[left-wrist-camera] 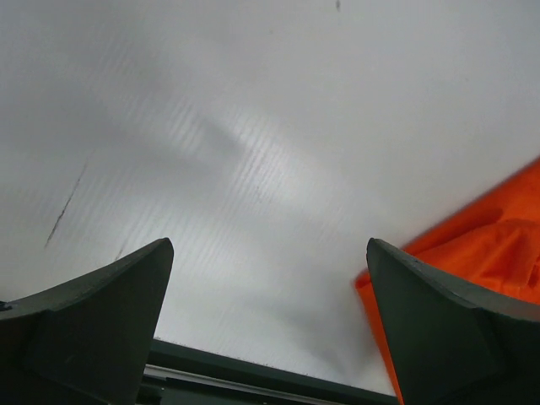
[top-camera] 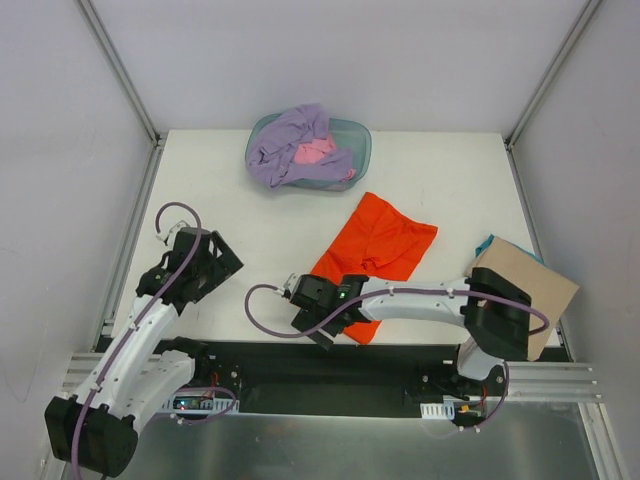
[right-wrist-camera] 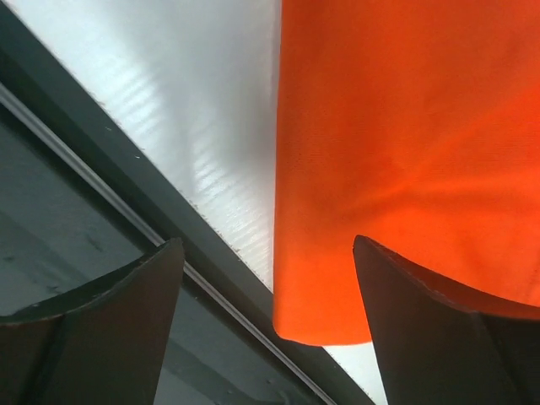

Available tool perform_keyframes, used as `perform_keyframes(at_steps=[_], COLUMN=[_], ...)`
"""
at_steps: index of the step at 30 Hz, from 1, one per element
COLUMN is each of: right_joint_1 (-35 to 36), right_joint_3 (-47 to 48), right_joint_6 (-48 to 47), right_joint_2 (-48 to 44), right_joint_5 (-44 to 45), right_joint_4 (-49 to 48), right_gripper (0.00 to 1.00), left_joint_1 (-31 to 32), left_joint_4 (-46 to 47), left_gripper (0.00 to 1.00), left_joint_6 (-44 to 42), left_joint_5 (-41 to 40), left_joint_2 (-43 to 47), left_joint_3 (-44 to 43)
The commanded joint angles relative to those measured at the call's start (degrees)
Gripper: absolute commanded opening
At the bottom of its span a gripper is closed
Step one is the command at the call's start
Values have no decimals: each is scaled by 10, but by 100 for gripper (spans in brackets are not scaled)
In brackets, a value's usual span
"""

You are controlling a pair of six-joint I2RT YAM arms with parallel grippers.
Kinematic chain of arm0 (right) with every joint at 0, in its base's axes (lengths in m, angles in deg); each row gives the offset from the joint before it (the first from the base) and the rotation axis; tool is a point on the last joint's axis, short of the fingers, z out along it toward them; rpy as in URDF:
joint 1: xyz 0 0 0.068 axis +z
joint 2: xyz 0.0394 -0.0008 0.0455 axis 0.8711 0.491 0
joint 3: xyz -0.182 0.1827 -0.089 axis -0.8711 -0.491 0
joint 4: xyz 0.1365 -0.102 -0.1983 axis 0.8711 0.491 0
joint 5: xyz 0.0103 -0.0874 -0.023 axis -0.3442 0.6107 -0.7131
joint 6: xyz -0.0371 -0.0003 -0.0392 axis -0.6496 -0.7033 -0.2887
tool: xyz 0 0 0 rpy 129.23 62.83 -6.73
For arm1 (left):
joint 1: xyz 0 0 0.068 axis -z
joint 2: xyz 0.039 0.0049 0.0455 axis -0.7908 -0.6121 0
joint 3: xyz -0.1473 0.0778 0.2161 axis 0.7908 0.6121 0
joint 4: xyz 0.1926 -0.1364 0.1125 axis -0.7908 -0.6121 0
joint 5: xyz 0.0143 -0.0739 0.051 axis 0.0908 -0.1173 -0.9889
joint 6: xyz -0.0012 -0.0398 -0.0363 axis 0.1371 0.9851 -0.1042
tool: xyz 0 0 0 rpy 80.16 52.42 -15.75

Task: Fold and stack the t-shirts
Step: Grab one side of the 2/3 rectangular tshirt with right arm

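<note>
Orange-red cloth lies on the right half of the white bench (top-camera: 450, 170): the orange-red t-shirt (top-camera: 375, 250) is spread flat and slanted, its lower end reaching the near edge and its upper end pointing toward the far right corner. A few creases cross it, and one side juts out toward the right edge.

The right gripper (right-wrist-camera: 266, 240) hangs low over the shirt's near end, right at the near edge. Its jaws stand wide apart. In the right wrist view one finger is over the orange cloth and the other over the dark frame rail beyond the bench edge; the cloth's corner sits between them, not pinched.

The left gripper (left-wrist-camera: 268, 240) hovers over bare bench surface near the left edge, jaws also spread wide, with the shirt's edge showing just past its right finger.

At the far edge, left of centre, the teal tub (top-camera: 358, 135) holds the lavender t-shirt (top-camera: 285, 145), bunched and spilling over the rim, with the pink t-shirt (top-camera: 315, 152) crumpled beside it inside. The cardboard sheet (top-camera: 530, 285) lies tilted at the right edge, close to the near right corner.
</note>
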Motion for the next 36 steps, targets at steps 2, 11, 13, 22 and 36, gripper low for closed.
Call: perform_keyframes(at_steps=[2, 11, 13, 22, 36], right_joint_1=[-1, -13, -20, -29, -77], right_joint_3=[21, 25, 24, 39, 86], right_joint_6=[-9, 7, 11, 19, 43], right_joint_2=[41, 95, 97, 75, -82], right_joint_5=[14, 23, 17, -81, -373], right_joint_4=[17, 39, 42, 62, 113], right_gripper=[78, 39, 32, 1, 1], left_joint_1=[-45, -59, -60, -66, -72], left_joint_4=[-9, 0, -1, 0, 1], left_gripper=[99, 99, 99, 99, 99], left_joint_6=[12, 11, 12, 14, 12], left_joint_5=[27, 38, 38, 35, 28], left_joint_2=[-26, -26, -23, -14, -23], left_joint_3=[16, 25, 27, 27, 3])
